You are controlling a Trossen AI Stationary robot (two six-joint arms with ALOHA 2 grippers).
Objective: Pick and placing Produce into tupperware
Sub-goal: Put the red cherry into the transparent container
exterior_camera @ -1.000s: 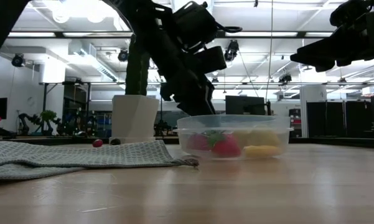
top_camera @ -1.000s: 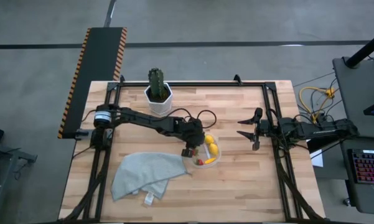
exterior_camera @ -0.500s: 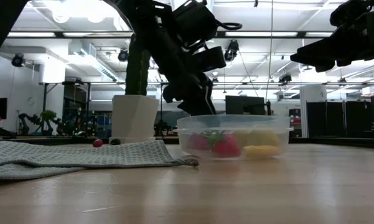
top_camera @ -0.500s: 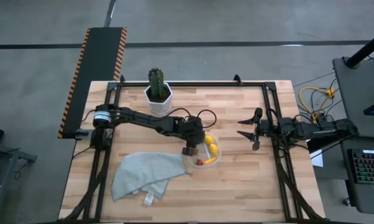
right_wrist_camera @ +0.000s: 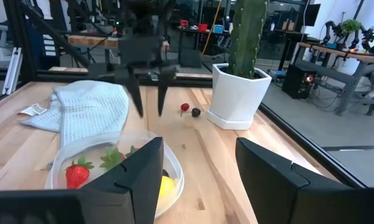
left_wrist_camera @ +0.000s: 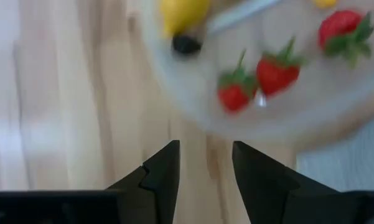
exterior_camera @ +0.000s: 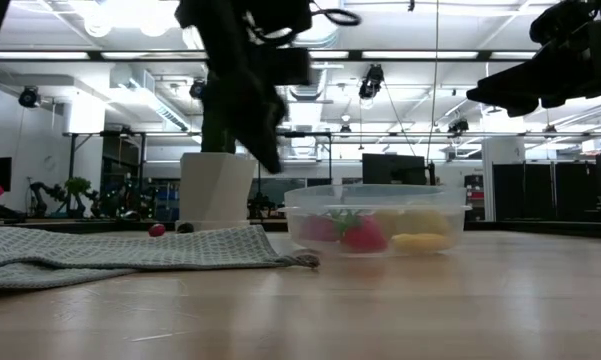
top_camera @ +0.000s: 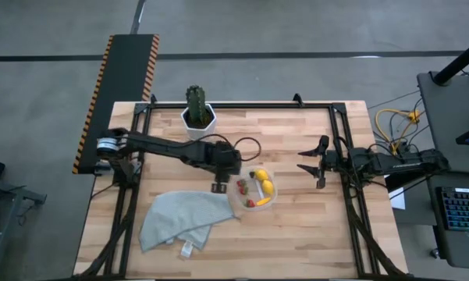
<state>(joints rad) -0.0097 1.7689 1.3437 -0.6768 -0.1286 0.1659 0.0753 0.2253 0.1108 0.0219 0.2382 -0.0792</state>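
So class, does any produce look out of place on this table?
Yes: two small berries lie loose on the wood beside the white pot, outside the tupperware that holds the other fruit.

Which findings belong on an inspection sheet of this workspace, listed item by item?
Surface: pale wooden table.
Job's things: clear plastic tub holding yellow lemons and red strawberries; two small berries lie outside, beside the pot.
Clutter: grey cloth; green cactus in white pot.
Grippers: left gripper open, empty, beside the tub; right gripper open, empty, at the table's right edge.
Cables: yellow cables off the table.
Surroundings: workshop hall; no people seen.
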